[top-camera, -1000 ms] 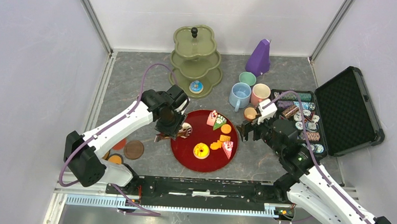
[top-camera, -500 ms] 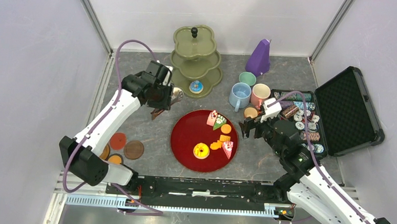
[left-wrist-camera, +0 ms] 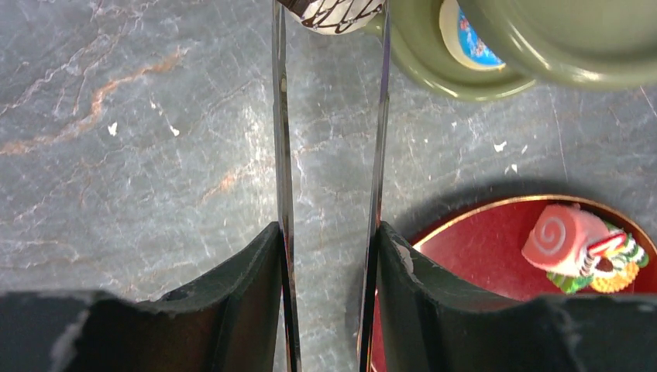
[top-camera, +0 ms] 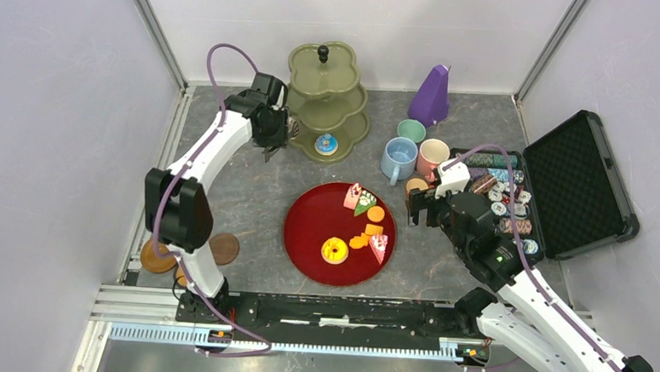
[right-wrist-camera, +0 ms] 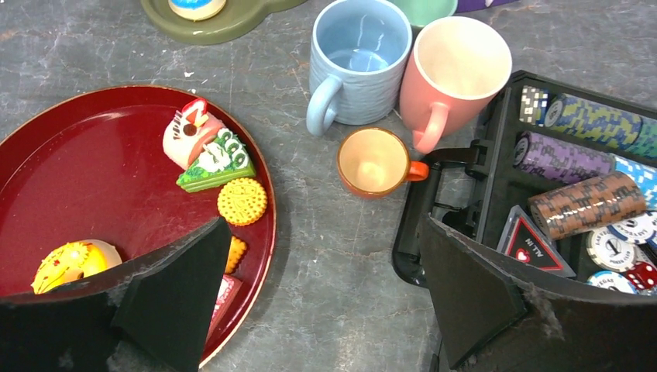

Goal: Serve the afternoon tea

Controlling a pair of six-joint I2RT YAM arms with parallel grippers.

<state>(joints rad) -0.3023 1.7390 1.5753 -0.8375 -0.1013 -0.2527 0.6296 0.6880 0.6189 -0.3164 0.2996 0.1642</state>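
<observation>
My left gripper [top-camera: 275, 130] is shut on metal tongs [left-wrist-camera: 279, 155]. The tong tips pinch a chocolate-striped donut [left-wrist-camera: 333, 11] beside the lowest tier of the green tiered stand [top-camera: 323, 92]. A blue donut [top-camera: 326, 143] lies on that tier. The red tray [top-camera: 311, 236] holds cake slices [top-camera: 358, 199], orange biscuits [top-camera: 376, 214] and a yellow donut [top-camera: 334, 250]. My right gripper [top-camera: 419, 209] is open and empty, hovering just in front of the small orange cup [right-wrist-camera: 376, 160]. The blue mug [right-wrist-camera: 360, 58], pink mug [right-wrist-camera: 457, 70] and green mug [top-camera: 411, 131] stand behind the cup.
An open black case of poker chips [top-camera: 505, 195] lies at the right, close to my right gripper. A purple metronome [top-camera: 431, 96] stands at the back. Brown and orange coasters [top-camera: 221, 248] lie at the front left by the left arm's base.
My left arm has swung from the tray's left edge back to the stand, carrying the tongs with the chocolate donut. My right gripper has edged slightly toward the orange cup.
</observation>
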